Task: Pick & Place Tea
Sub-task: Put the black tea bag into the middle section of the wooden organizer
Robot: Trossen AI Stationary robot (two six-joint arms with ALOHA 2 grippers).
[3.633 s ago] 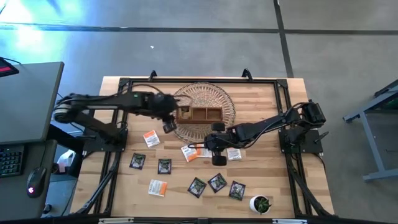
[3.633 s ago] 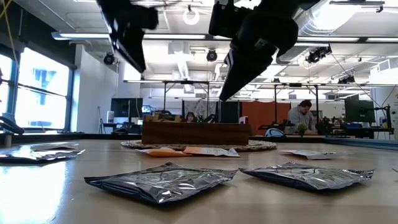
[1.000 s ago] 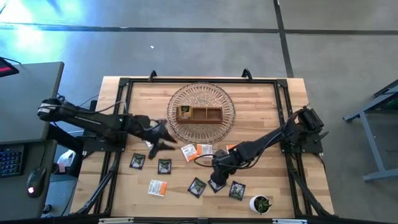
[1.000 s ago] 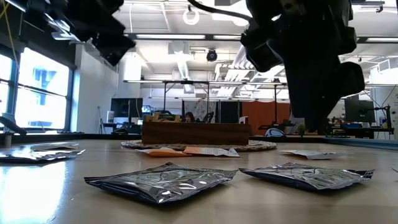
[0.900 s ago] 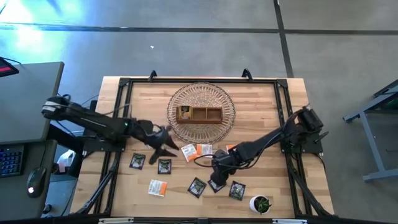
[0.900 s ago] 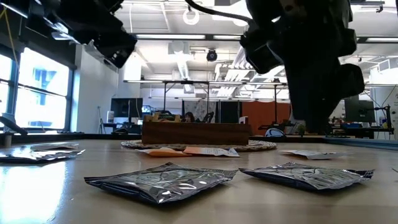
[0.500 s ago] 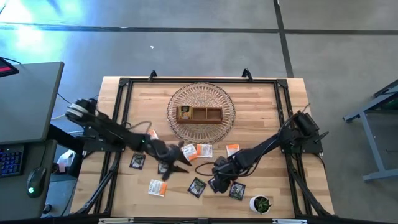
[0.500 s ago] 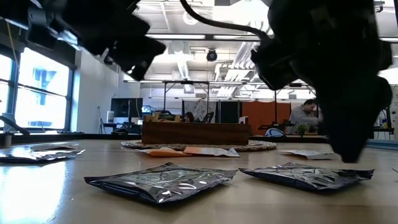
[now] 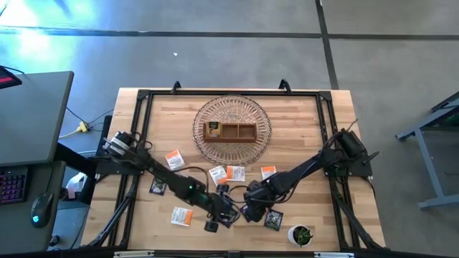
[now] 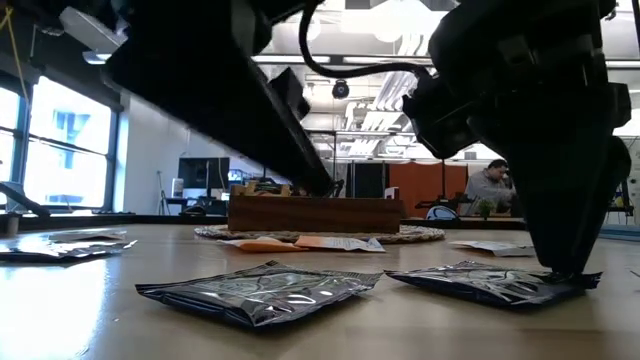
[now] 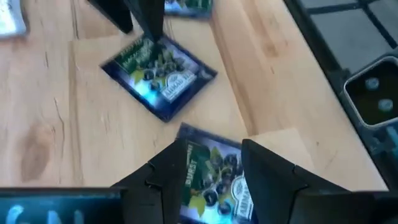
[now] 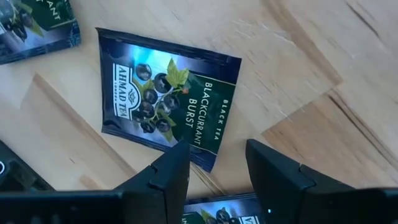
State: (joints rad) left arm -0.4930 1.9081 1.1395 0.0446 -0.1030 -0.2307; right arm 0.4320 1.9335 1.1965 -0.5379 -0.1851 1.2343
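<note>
i have both end effectors, left [image 11: 211, 163] and right [image 12: 217, 163], partly open (nothing held) over black sachets [image 12: 168, 106] to straddle them.

Both arms stretch low toward the table's front middle, left gripper [image 9: 224, 217] and right gripper [image 9: 249, 210] spread apart.
</note>
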